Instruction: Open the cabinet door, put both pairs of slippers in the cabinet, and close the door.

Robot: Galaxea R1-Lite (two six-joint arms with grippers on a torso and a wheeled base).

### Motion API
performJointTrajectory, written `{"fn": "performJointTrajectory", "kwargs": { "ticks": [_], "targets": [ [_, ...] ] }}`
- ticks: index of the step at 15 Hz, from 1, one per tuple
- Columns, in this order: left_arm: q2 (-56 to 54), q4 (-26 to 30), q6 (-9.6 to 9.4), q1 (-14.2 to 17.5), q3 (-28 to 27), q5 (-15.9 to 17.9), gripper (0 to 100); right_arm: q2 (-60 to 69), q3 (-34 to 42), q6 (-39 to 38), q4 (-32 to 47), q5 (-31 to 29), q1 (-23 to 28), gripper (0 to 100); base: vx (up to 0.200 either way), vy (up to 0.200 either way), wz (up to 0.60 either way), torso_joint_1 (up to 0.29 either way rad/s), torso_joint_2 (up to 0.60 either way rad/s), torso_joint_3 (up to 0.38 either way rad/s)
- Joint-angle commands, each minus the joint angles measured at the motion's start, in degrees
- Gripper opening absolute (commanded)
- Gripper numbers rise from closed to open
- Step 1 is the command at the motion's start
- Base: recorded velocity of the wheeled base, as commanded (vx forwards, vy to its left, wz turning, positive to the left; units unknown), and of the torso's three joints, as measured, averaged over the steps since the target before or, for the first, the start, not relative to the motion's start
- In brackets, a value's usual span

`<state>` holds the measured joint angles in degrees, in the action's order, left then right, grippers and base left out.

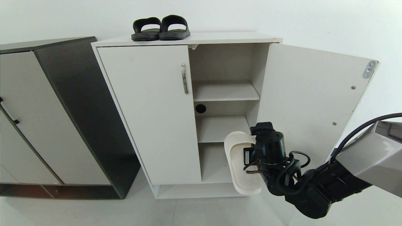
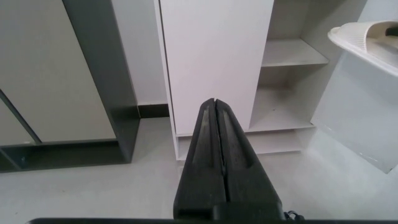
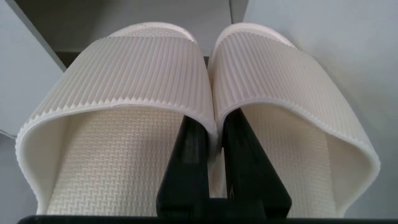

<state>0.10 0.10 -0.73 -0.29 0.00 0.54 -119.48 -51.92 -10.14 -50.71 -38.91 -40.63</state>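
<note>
The white cabinet (image 1: 147,110) stands with its right door (image 1: 311,100) swung open and its left door shut. A black pair of slippers (image 1: 160,29) rests on its top. My right gripper (image 3: 214,134) is shut on the white pair of slippers (image 3: 199,93), pinching their two inner edges together. It holds the white slippers (image 1: 240,163) in front of the open side, level with the lowest compartment (image 1: 213,163). The shelves (image 1: 224,91) inside are bare. My left gripper (image 2: 214,109) is shut on nothing and hangs low, facing the cabinet front, with the white slippers (image 2: 367,34) off to one side.
A dark grey cabinet (image 1: 62,119) with pale doors stands to the white one's left, with a gap between them. The open door juts out on the right, beside my right arm. Pale floor (image 1: 94,213) lies in front.
</note>
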Motion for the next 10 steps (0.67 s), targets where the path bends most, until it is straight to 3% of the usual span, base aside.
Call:
{"fn": "performJointTrajectory", "kwargs": {
  "ticks": [1,10],
  "targets": [
    [0.08,-0.01,0.03,0.03,0.0,-0.01,0,0.21,0.15,0.12,0.0,-0.02,0.82,0,0.0,0.0,0.0,0.0,0.0,0.0],
    [0.08,0.08,0.03,0.03,0.0,-0.01,0,-0.05,0.33,0.12,0.0,0.33,1.26,0,0.0,0.0,0.0,0.0,0.0,0.0]
  ]
}}
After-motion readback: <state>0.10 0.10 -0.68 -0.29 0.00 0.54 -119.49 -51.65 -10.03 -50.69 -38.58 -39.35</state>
